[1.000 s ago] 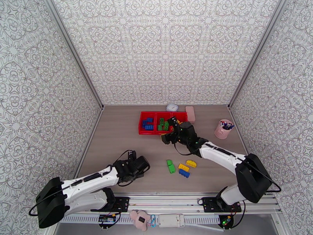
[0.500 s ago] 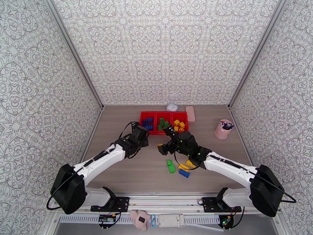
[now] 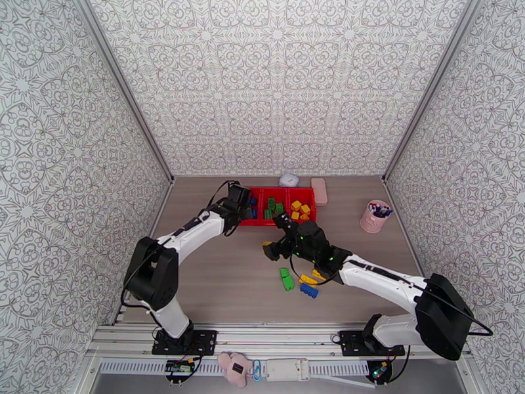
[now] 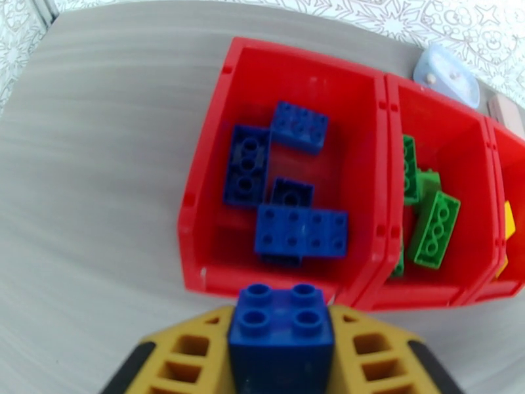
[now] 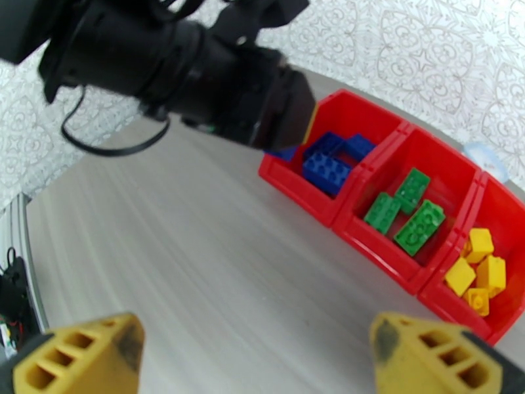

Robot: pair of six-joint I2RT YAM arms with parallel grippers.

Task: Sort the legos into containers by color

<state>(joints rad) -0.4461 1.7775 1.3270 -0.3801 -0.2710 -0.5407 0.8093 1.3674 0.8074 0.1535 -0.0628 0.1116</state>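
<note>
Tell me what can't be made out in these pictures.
Left wrist: yellow-brick bin cut off by the right edge; the blue brick in the left tool cut off by the bottom edge.
Top external: left tool covers part of the blue-brick bin; pens in the pink cup too small.

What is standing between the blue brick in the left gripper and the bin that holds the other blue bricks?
Nothing visible blocks the way. The blue brick, held in the left gripper, is just before the near wall of the left bin, which is open on top. The blue bricks inside leave some bare floor.
</note>
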